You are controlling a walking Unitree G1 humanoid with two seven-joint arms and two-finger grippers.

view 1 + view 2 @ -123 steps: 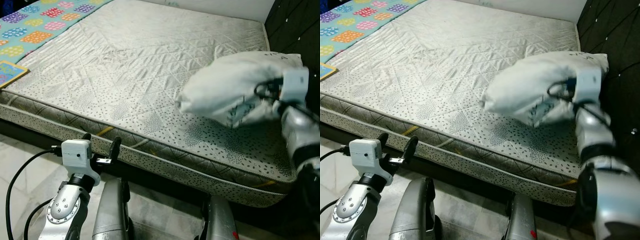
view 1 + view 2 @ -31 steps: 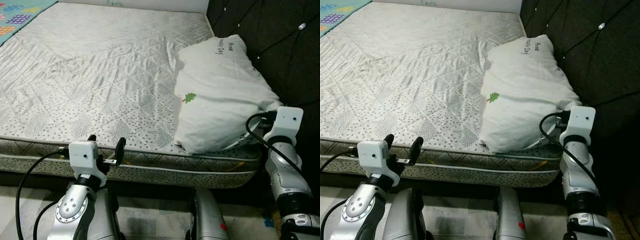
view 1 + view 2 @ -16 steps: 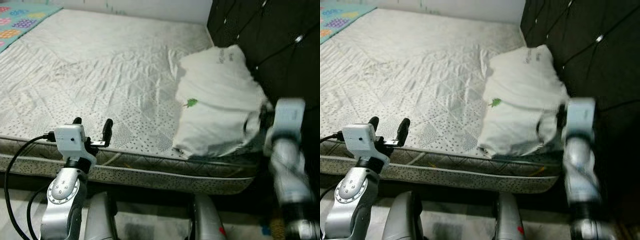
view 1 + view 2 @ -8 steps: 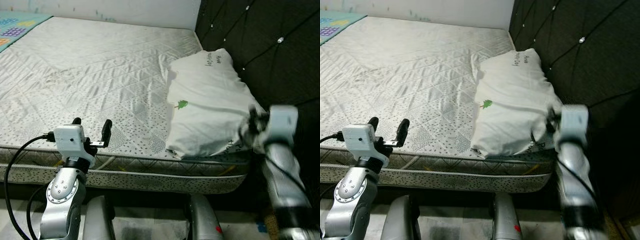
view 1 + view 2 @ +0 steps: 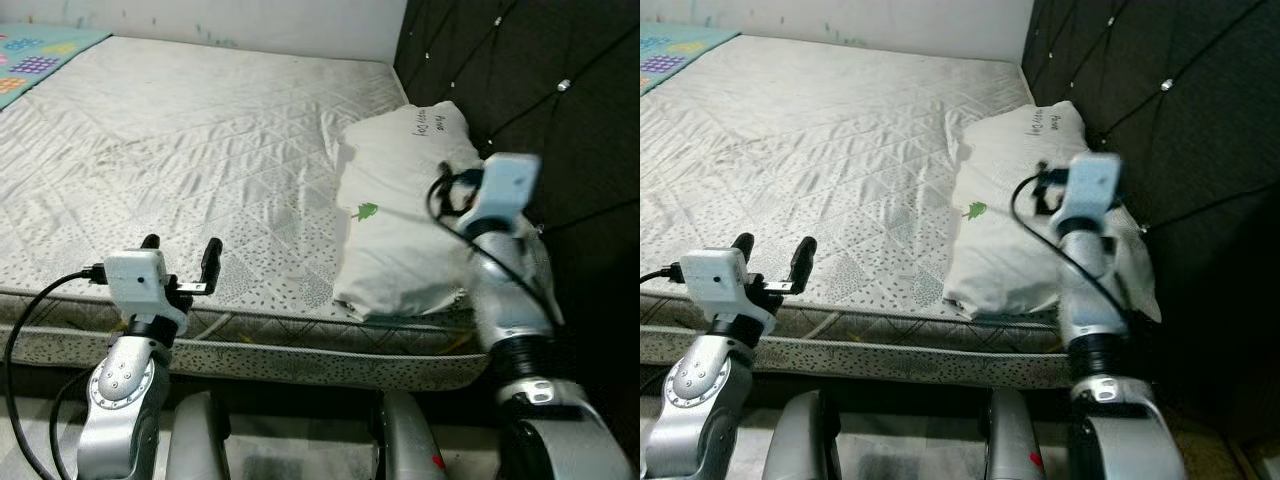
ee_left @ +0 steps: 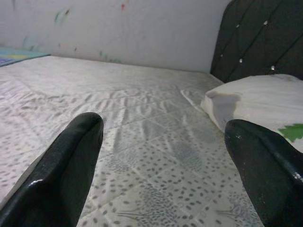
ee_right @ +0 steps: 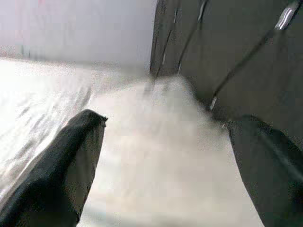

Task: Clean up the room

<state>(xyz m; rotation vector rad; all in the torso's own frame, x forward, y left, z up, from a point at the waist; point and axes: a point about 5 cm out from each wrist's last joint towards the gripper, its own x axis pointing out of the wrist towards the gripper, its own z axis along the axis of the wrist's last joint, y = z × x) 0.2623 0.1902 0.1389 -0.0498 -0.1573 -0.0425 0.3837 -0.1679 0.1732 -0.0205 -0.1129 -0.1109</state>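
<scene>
Our right pincer (image 7: 161, 165), spread wide and empty, hovers over the pillow (image 5: 400, 215) by the headboard (image 5: 540, 70); we should square it up gently. The left pincer (image 5: 180, 262) waits open.

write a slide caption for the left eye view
Right gripper open above a white pillow on the grey quilted mattress; left gripper open.

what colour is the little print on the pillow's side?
Green, a small leaf-like mark on the white pillow; clearest in the left eye view.
</scene>
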